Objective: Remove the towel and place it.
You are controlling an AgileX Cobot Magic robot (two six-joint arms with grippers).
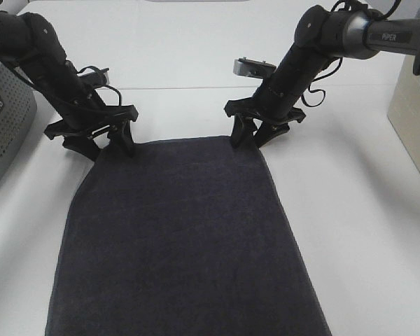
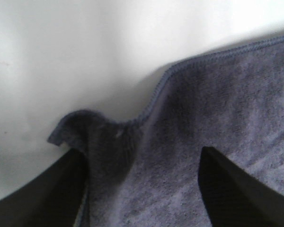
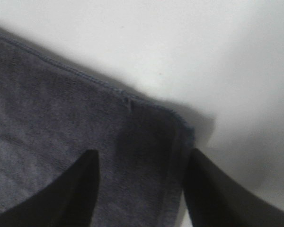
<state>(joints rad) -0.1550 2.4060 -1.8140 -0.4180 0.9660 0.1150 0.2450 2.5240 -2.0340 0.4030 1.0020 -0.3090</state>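
Note:
The dark charcoal towel (image 1: pixel 189 238) lies spread flat on the white table (image 1: pixel 364 231), its near end running off the bottom of the exterior view. My left gripper (image 1: pixel 110 148) stands over the towel's far left corner. In the left wrist view, the left gripper (image 2: pixel 142 156) has its fingers apart around the puckered corner of the towel (image 2: pixel 217 94). My right gripper (image 1: pixel 250 142) stands over the far right corner. In the right wrist view, the right gripper (image 3: pixel 143 156) straddles the hemmed corner of the towel (image 3: pixel 52 109), fingers apart.
A grey perforated basket (image 1: pixel 3 119) sits at the left edge of the table. A beige box (image 1: pixel 413 112) stands at the right edge. White tabletop stretches behind the towel and along both its sides.

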